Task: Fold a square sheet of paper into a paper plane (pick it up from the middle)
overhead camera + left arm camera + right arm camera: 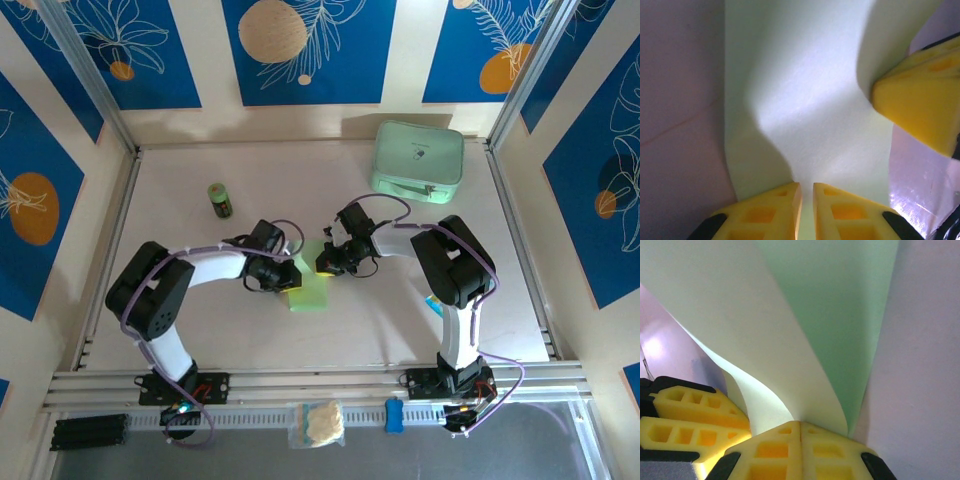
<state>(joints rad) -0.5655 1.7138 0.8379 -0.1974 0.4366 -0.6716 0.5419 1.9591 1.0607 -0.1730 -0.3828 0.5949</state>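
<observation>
The square sheet of paper [312, 293] curls up off the desk [400, 310]; the left gripper [806, 186] is part open over its left side, the right gripper [800, 424] pinches its right.

Pale green paper [312, 295] — curled over itself

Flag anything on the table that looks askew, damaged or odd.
Only the square sheet of paper stands out: pinched between the right fingers, it buckles and curls up off the table instead of lying flat. No tear shows. The mint-green case and green bottle sit orderly.
</observation>
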